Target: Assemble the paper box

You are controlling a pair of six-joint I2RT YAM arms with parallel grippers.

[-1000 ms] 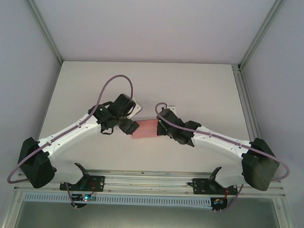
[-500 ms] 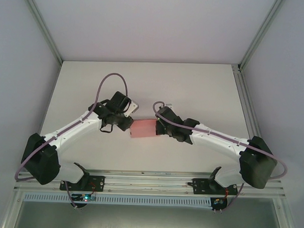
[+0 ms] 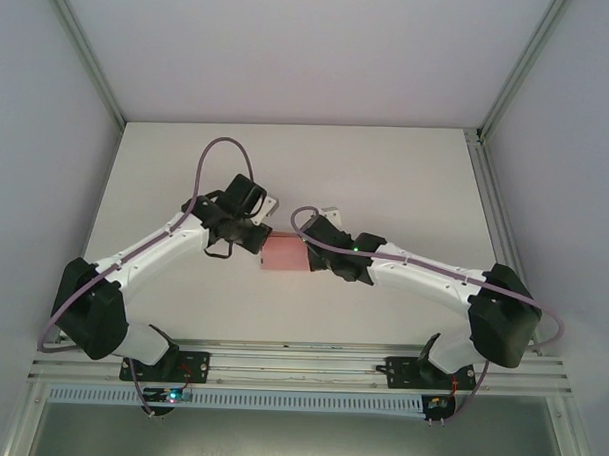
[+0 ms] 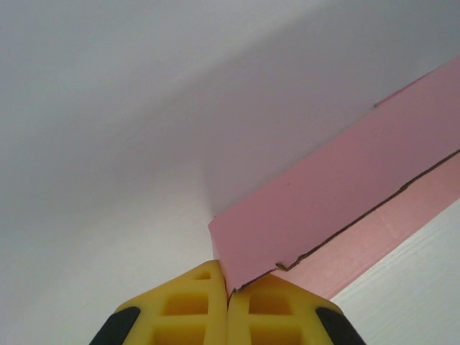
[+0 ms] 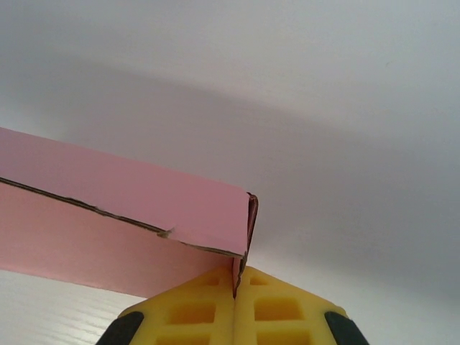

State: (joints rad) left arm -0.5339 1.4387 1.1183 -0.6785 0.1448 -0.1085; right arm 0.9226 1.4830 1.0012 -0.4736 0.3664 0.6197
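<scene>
The paper box (image 3: 284,255) is a small low pink rectangle held between both grippers near the table's middle. My left gripper (image 3: 261,247) grips its left end; in the left wrist view its yellow fingers (image 4: 194,302) are pressed together on a corner of the pink card (image 4: 323,208). My right gripper (image 3: 309,255) grips the right end; in the right wrist view its yellow fingertips (image 5: 273,302) pinch the box's end wall (image 5: 144,208). A raw cut edge runs along the box's side in both wrist views.
The white table (image 3: 386,181) lies under the arms, with grey enclosure walls on three sides. An aluminium rail (image 3: 300,368) carrying the arm bases runs along the near edge. Purple cables loop over both arms.
Both arms have moved only slightly, and the pink box is roughly where it was. The box sits squarer between the grippers now. My left gripper has closed; the right grip is unchanged.
</scene>
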